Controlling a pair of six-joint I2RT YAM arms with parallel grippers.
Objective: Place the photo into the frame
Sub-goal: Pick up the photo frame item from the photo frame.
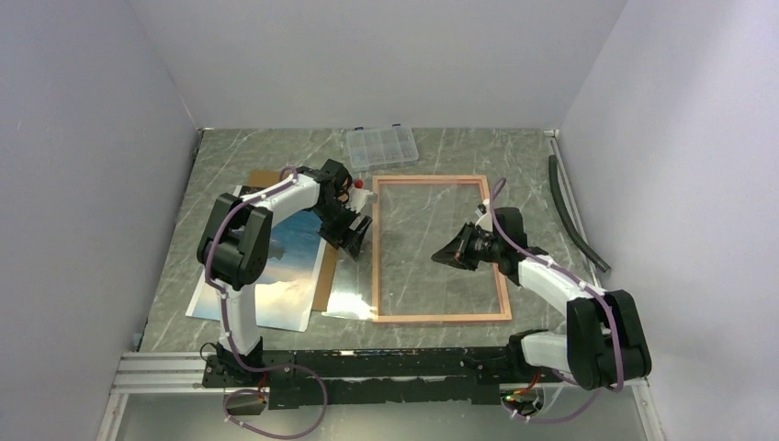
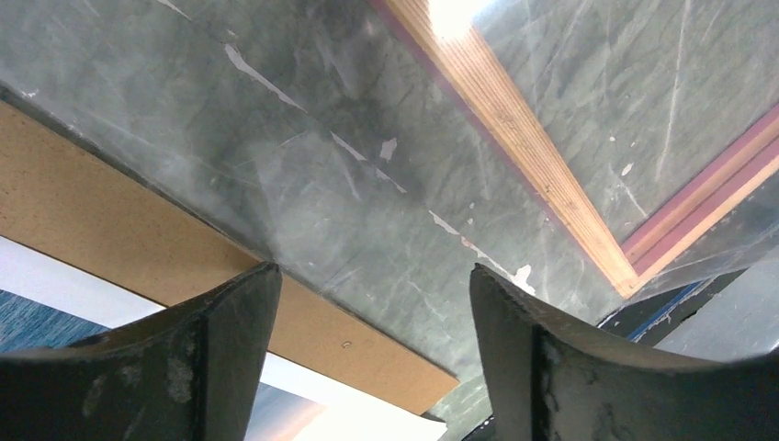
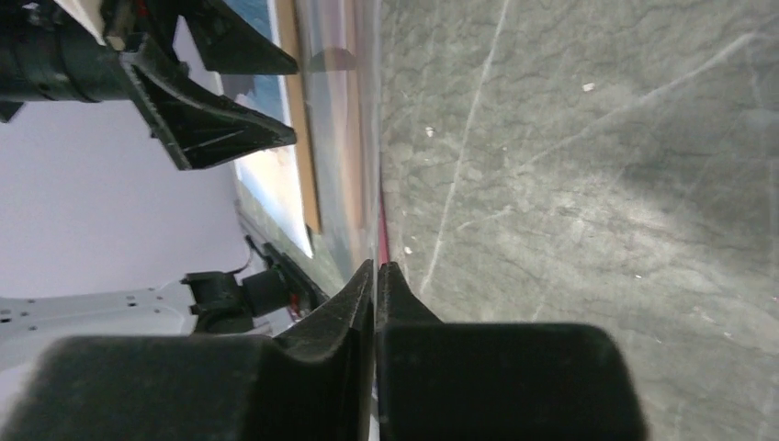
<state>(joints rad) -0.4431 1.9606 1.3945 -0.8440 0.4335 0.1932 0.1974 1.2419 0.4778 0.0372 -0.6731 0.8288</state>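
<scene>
Grey marbled table [image 1: 276, 156], pale walls on three sides.

Left arm: base at the near edge, elbow raised high, forearm running toward 2 o'clock, wrist folded back down. Left gripper [image 1: 354, 241] hangs just outside the left rail of the frame [image 1: 439, 316]. Its fingers are spread wide with nothing between them, and the wrist view shows bare table and a glossy clear sheet [image 1: 347, 301] below.

Right arm: base at the near right, forearm low and reaching toward 10 o'clock. Right gripper [image 1: 447, 255] is over the middle of the pane, pointing toward 9 o'clock. Its fingers are pressed together. I cannot tell whether anything thin is pinched between them.

Frame lies flat, right of centre, with marble showing through the pane.

Photo [image 1: 276, 276] lies flat at 9 o'clock from the frame, outside it, partly under the left arm. It rests on a brown board [image 1: 323, 276] that shows along its right side.

Clear compartment box [image 1: 381, 145] sits at 12 o'clock, by the far wall.
</scene>
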